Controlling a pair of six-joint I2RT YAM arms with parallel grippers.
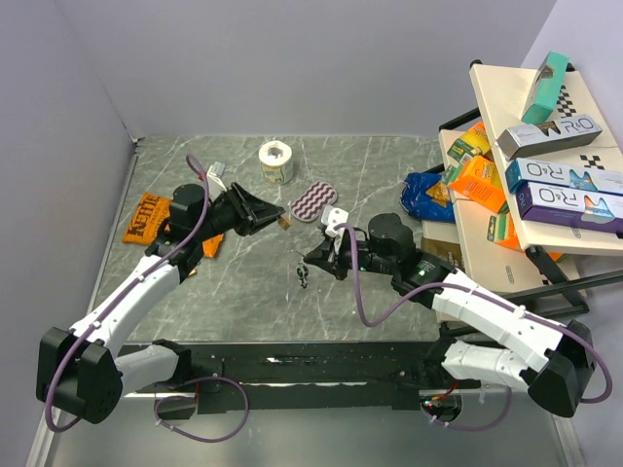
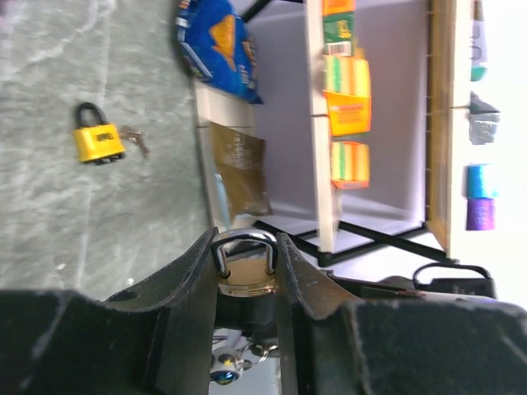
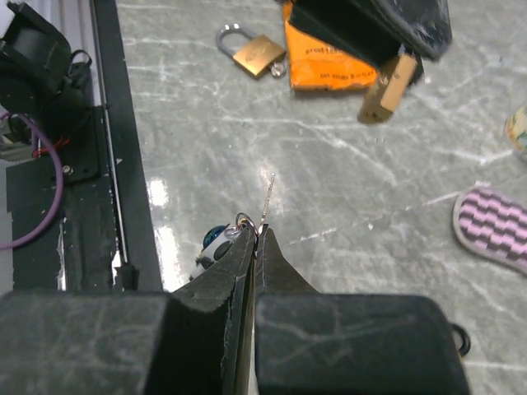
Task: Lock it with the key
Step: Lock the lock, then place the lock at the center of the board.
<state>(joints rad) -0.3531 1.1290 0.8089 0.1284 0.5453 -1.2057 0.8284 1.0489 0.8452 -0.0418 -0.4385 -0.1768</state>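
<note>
My left gripper point(image 1: 277, 216) is shut on a brass padlock point(image 1: 285, 221) and holds it above the table. In the left wrist view the padlock point(image 2: 245, 280) sits between the fingers point(image 2: 193, 271) with its shackle up. My right gripper point(image 1: 310, 258) is shut on a thin key point(image 3: 266, 196), whose ring and blue-and-white fob point(image 3: 211, 244) hang beside the tips. The key points toward the held padlock point(image 3: 387, 86), with a gap between them. A second brass padlock point(image 3: 251, 51) and a yellow padlock point(image 2: 97, 140) lie on the table.
A tape roll point(image 1: 276, 161) and a striped pad point(image 1: 313, 202) lie at the back. Orange packets point(image 1: 151, 216) lie at the left. A blue chip bag point(image 1: 425, 195) and a rack of boxes point(image 1: 545, 146) stand at the right.
</note>
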